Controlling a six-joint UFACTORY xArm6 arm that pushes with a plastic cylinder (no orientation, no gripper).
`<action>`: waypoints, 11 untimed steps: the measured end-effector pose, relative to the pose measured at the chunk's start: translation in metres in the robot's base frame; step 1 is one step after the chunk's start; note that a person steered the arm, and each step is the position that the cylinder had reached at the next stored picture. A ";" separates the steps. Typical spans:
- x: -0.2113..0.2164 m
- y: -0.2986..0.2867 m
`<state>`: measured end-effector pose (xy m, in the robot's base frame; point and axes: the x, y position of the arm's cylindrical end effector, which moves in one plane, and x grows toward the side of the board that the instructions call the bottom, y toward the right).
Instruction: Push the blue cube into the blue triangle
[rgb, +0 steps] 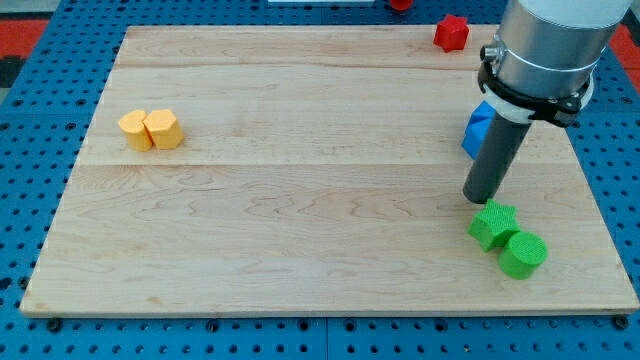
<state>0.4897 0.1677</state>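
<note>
The arm's straight dark rod, gripperless, rests its tip (481, 199) on the wooden board, with the partly hidden blue block (478, 128) close by at twelve o'clock, at the view's right.

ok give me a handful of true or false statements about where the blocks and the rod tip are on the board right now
1. The two yellow blocks touch each other. True.
2. My tip sits at the view's left. False: it is at the view's right, just above the green star block.
3. The red block lies near the view's top. True.
4. The green cylinder stands alone mid-board. False: it touches the green star block.
5. The blue block is fully visible. False: the rod hides part of it.
</note>
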 end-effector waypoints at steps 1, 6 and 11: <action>-0.002 0.000; -0.028 -0.008; -0.030 0.009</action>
